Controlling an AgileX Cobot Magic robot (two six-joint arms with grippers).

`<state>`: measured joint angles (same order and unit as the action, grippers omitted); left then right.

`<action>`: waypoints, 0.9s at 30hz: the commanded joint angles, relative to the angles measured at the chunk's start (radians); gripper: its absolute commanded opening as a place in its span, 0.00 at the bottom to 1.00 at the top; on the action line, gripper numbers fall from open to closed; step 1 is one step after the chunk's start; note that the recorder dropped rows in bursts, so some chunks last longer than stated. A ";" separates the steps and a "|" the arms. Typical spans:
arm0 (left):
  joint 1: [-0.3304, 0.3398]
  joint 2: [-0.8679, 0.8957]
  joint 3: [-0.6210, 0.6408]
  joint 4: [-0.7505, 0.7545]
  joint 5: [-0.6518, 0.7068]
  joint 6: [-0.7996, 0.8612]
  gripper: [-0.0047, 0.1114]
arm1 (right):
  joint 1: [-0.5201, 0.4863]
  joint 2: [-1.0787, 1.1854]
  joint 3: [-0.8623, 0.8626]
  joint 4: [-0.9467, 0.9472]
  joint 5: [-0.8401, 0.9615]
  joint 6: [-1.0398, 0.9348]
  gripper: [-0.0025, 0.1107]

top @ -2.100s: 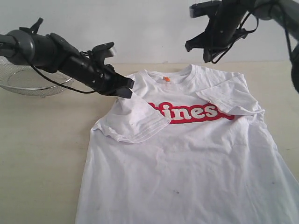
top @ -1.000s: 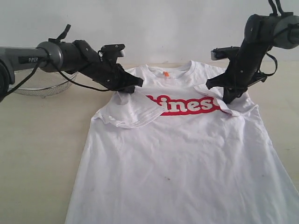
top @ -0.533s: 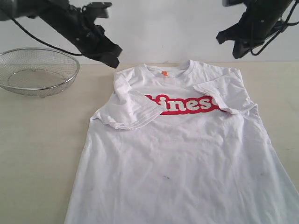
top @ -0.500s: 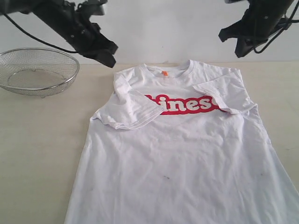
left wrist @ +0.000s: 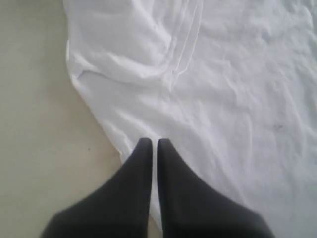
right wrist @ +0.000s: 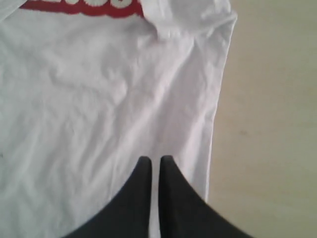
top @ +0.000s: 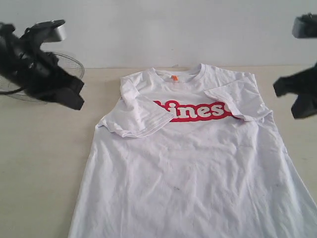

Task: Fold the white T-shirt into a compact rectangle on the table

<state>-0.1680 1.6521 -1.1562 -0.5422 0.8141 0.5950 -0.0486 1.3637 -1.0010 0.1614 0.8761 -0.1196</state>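
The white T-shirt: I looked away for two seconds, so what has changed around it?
The left gripper and right gripper rose off the white T-shirt, then swung outward over its side edges, jaws shut, empty. The shirt, sleeves folded in, shifted a little, and the wire basket stayed put.

White T-shirt (top: 198, 168) with red, white-outlined lettering (top: 195, 112) (orange tag (top: 175, 78) at its neck); pale beige counter (top: 44, 163); left claw (left wrist: 150, 143) and right claw (right wrist: 154, 158) black; wire-mesh basket (top: 77, 67) silver.
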 commanded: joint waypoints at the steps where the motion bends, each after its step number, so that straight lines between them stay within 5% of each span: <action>1: -0.002 -0.213 0.357 -0.124 -0.272 -0.019 0.08 | -0.002 -0.138 0.271 0.008 -0.135 0.043 0.02; 5: -0.002 -0.338 0.633 -0.258 -0.418 -0.019 0.08 | -0.002 -0.169 0.459 0.006 -0.246 0.061 0.02; 9: -0.002 -0.368 0.770 -0.348 -0.438 -0.019 0.08 | -0.002 -0.164 0.556 0.006 -0.366 0.095 0.02; 14: -0.004 -0.341 0.798 -0.581 -0.392 0.163 0.08 | -0.002 -0.164 0.559 0.008 -0.318 0.095 0.02; 20: -0.004 -0.287 0.798 -1.103 -0.176 0.751 0.08 | -0.002 -0.164 0.557 0.008 -0.159 0.085 0.02; 27: -0.004 -0.247 0.814 -1.167 -0.112 0.853 0.08 | -0.002 -0.164 0.519 -0.111 -0.035 0.106 0.02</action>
<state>-0.1680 1.3975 -0.3576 -1.6820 0.6767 1.4173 -0.0486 1.2069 -0.4582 0.1284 0.7919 -0.0323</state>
